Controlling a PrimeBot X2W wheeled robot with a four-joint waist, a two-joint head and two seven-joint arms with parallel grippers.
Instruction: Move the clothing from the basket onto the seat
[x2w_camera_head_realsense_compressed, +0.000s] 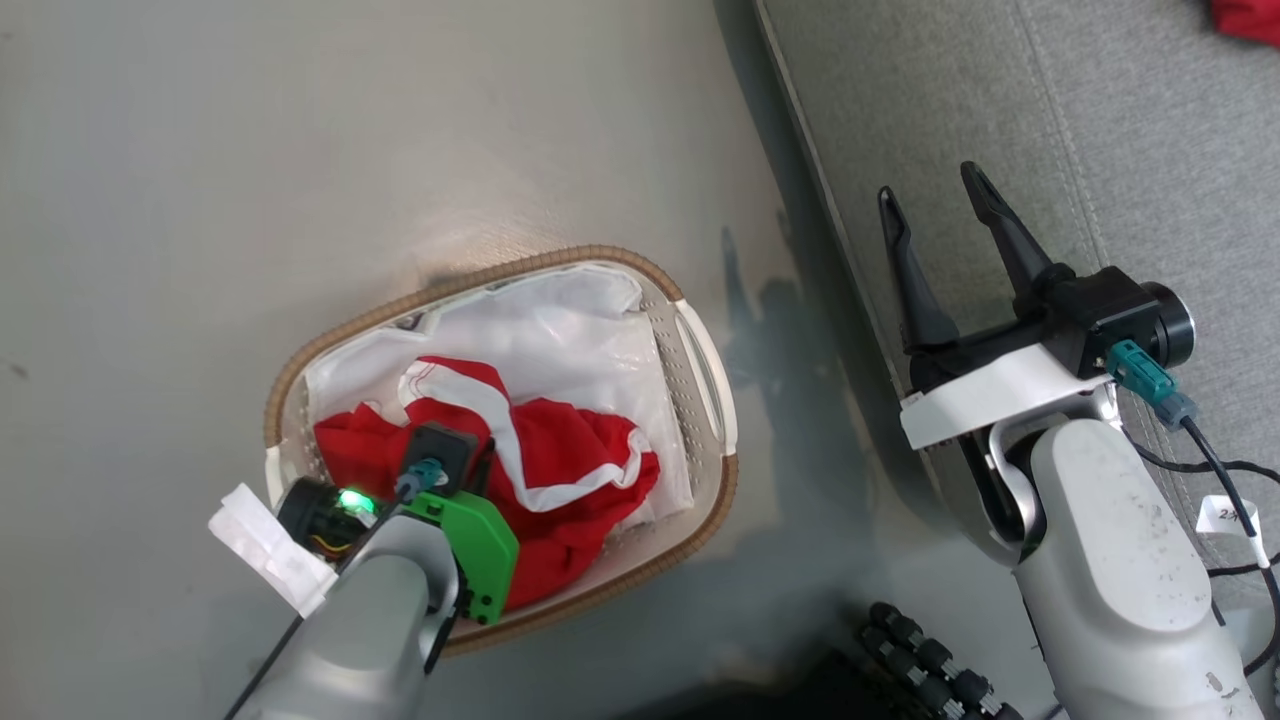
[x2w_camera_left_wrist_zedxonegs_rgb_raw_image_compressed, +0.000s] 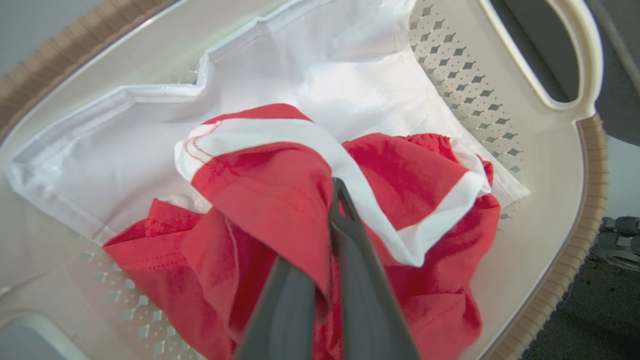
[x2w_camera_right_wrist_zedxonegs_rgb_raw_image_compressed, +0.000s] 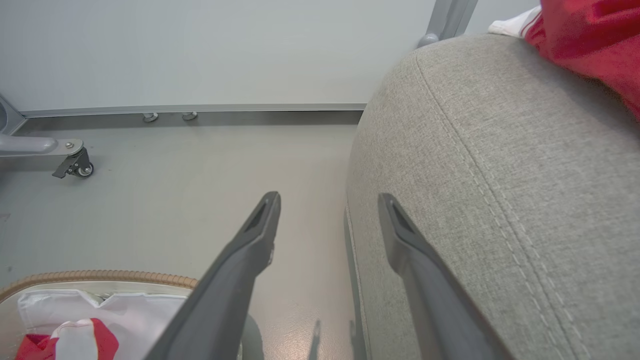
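I judge it about half done. One red garment (x2w_camera_head_realsense_compressed: 1250, 18), cropped and probably clothing, lies on the seat (x2w_camera_head_realsense_compressed: 1000, 100). The other garment (x2w_camera_head_realsense_compressed: 560, 450) sits in the basket (x2w_camera_head_realsense_compressed: 705, 350), my left end effector (x2w_camera_left_wrist_zedxonegs_rgb_raw_image_compressed: 331, 210) clamped on its fold. The right end effector (x2w_camera_head_realsense_compressed: 928, 183) hangs spread and empty.

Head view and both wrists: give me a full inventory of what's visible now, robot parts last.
basket garment: one, red with white stripe, crumpled in basket
sofa garment: one, red, on sofa
liner: one, white, in basket
basket: one, white with brown rim, on floor beside sofa
sofa: one, grey, right of basket
caster: one, grey, on floor by wall
left tool: one, dark, shut on basket garment
right tool: one, dark, open, above sofa edge
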